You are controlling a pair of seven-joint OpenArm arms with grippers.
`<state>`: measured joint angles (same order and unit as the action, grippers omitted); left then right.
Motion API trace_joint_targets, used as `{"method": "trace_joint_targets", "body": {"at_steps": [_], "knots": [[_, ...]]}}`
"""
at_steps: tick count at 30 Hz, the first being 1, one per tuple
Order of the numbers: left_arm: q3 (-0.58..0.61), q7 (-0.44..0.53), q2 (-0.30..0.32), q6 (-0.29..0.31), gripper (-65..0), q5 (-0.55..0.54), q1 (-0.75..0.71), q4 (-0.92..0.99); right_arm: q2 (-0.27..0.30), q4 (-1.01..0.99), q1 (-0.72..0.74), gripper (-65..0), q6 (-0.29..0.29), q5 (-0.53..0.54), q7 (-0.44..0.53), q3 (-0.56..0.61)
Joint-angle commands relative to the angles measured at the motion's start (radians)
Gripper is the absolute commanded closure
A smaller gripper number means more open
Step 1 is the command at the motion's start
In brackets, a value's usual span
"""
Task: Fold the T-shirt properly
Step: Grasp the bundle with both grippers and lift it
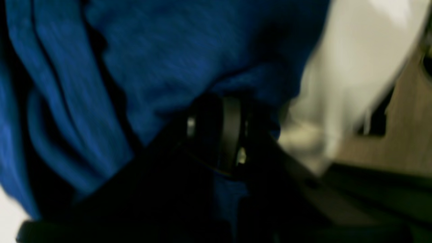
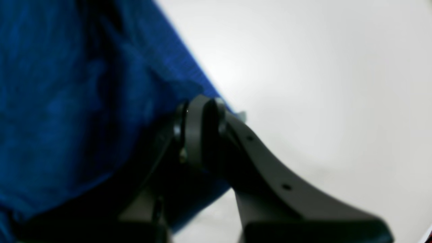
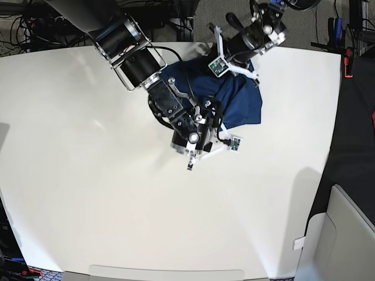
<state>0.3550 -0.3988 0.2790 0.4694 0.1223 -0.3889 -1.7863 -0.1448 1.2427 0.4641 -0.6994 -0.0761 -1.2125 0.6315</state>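
Note:
The T-shirt (image 3: 241, 104) is a bunched dark blue heap at the far middle of the white table (image 3: 88, 175). My right gripper (image 3: 212, 121) sits at the heap's near left edge. In the right wrist view its fingers (image 2: 202, 125) are pressed together on an edge of the blue cloth (image 2: 67, 101). My left gripper (image 3: 249, 73) is at the heap's far side. In the blurred left wrist view its fingertips (image 1: 229, 128) are closed with blue fabric (image 1: 168, 50) draped over and around them.
Cables and dark equipment (image 3: 35, 23) line the table's far edge. A red-and-black fixture (image 3: 350, 61) stands past the right edge, and a grey bin (image 3: 348, 234) sits at the lower right. Bare white tabletop (image 2: 320, 84) lies beside the cloth.

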Motion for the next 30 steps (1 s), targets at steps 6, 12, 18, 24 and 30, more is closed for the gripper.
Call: {"method": "trace_joint_targets", "body": {"at_steps": [6,12,18,24,30], "knots": [[-0.001,-0.075,0.021,-0.007,-7.3,0.05,0.078,0.119,0.024,0.128,-0.054,-3.5,0.001,0.005,-0.051,-0.005],[0.0,-0.073,0.05,-0.007,-7.3,0.052,0.146,0.141,0.135,0.273,-0.141,-3.5,0.001,0.006,-0.076,-0.009],[0.0,-0.07,0.078,-0.007,-7.3,0.052,0.202,0.202,0.21,0.392,-0.248,-3.4,0.001,0.028,-0.076,-0.092],[0.0,-0.07,0.075,-0.007,-7.3,0.052,0.253,0.231,0.29,0.489,-0.337,-3.4,0.001,0.115,-0.076,-0.149],[-0.004,-0.07,0.072,-0.007,-7.3,0.052,0.295,0.22,0.316,0.602,-0.416,-3.4,0.001,0.117,-0.076,-0.184]]}}
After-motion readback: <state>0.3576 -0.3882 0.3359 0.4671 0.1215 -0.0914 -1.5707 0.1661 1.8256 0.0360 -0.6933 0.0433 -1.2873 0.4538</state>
